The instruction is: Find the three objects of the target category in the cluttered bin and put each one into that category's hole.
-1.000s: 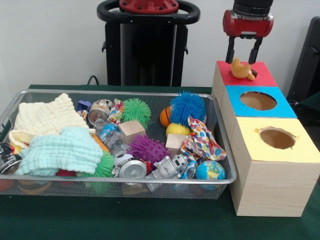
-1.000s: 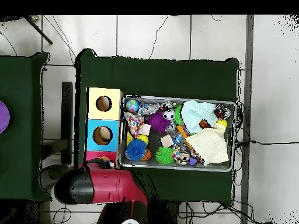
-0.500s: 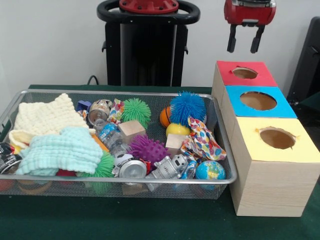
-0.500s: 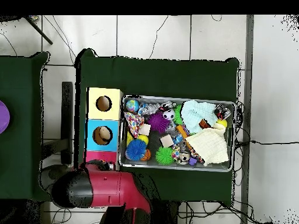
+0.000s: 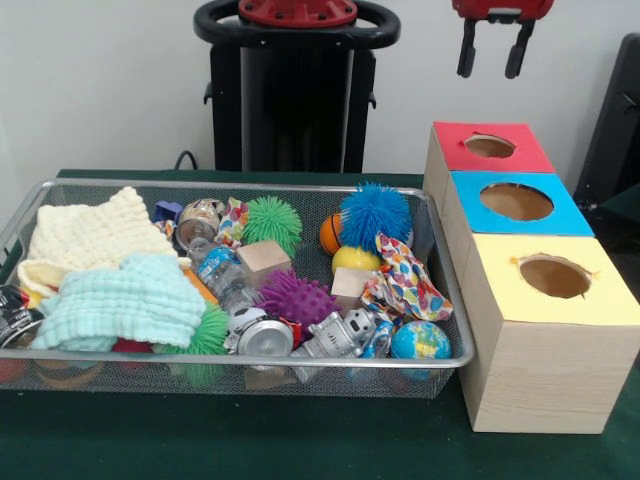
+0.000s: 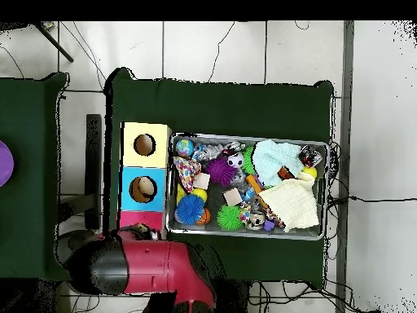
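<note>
Right under the pincer (image 5: 492,50) is the red box (image 5: 490,148) with a round hole in its top. The pincer hangs high above that hole, with its two black fingers (image 5: 467,52) spread wide and nothing between them. From above, the red arm (image 6: 151,265) covers most of the red box, so only a strip of it shows there. Next in the row, a step farther from the pincer, is the blue box (image 5: 518,203), and past that is the yellow box (image 5: 553,280), each with its own round hole. All three boxes touch each other in a line. Beside the boxes, well below the pincer and off to its side, sits the wire bin (image 5: 60,358), full of toys. The blue spiky ball (image 5: 375,214) is the closest toy to the pincer, with an orange ball (image 5: 330,235) just beside it and a yellow ball (image 5: 354,260) in front of it. A spotty cloth (image 5: 405,285) lies by the bin wall near the boxes. Farther away are a green spiky ball (image 5: 272,221), a purple spiky ball (image 5: 296,298), a wood block (image 5: 263,257) and a little globe ball (image 5: 420,342). Farthest from the pincer are two soft cloths, a cream cloth (image 5: 90,232) and a mint cloth (image 5: 125,298).
</note>
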Motion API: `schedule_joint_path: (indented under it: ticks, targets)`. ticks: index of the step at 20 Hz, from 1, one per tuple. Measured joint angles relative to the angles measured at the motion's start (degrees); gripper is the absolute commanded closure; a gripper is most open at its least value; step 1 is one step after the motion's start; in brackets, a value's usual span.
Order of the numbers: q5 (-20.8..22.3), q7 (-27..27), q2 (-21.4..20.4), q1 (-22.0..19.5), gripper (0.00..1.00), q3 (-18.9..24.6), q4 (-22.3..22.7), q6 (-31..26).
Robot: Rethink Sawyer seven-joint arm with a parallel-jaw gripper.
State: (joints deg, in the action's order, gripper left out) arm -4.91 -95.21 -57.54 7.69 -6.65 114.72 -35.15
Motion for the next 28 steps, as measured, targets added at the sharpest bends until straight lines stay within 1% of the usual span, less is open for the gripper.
schedule_joint_path:
  ticks: [3, 7, 8, 10, 16, 20, 28]
  targets:
    - [0.1, 0.0, 0.0, -2.8, 0.0, 0.0, 0.0, 0.0]
    - [0.1, 0.0, 0.1, -5.3, 0.0, 0.2, 0.0, 0.0]
    - [0.2, 0.0, 0.1, -7.2, 0.0, 0.2, 0.0, 0.1]
    - [0.4, 0.0, 0.3, -9.4, 0.0, 0.2, 0.0, 0.0]
    - [1.4, 0.0, 1.4, -13.5, 0.0, 0.3, -0.5, 0.1]
    - [1.6, 0.0, 2.2, -14.9, 0.0, 0.6, -1.2, 0.1]
    - [1.7, 0.0, 2.4, -15.1, 0.0, 1.5, -3.6, 0.0]
